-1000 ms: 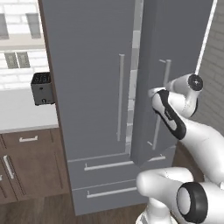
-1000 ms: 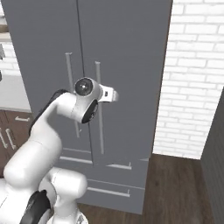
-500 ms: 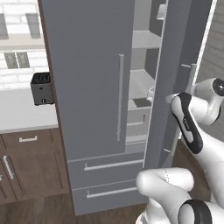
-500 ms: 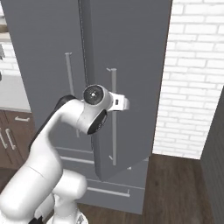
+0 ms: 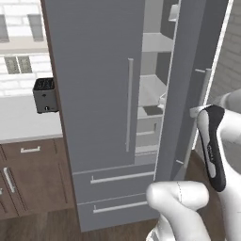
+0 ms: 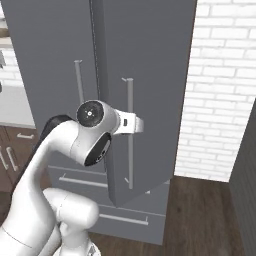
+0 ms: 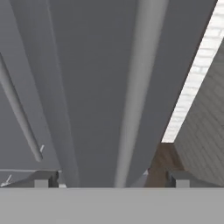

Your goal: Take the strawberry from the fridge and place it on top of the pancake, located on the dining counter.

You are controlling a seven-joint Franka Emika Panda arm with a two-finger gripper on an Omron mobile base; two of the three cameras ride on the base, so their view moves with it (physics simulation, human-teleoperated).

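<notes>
Risk sits mostly with the tall matte grey fridge, whose right-hand door stands part open directly ahead of the pincer. The pincer's two dark tips are spread wide and grip nothing; the door's long slim silver handle runs up between them, apparently clear of both. If the arm swings toward the shelves from here, a tip could catch that handle and drag the door, or the forearm could knock the door's edge and push it back shut. The opening beyond the door, on the pincer's far side, is only a narrow slot, so reaching in probably calls for more door swing first.

Room for backing off looks good: behind and to the outer side of the pincer lie bare dark wood floor and a white brick wall, well apart. Pale grey shelves show through the gap. The tiny deep-red strawberry cannot be made out on them; I judge it is inside.
</notes>
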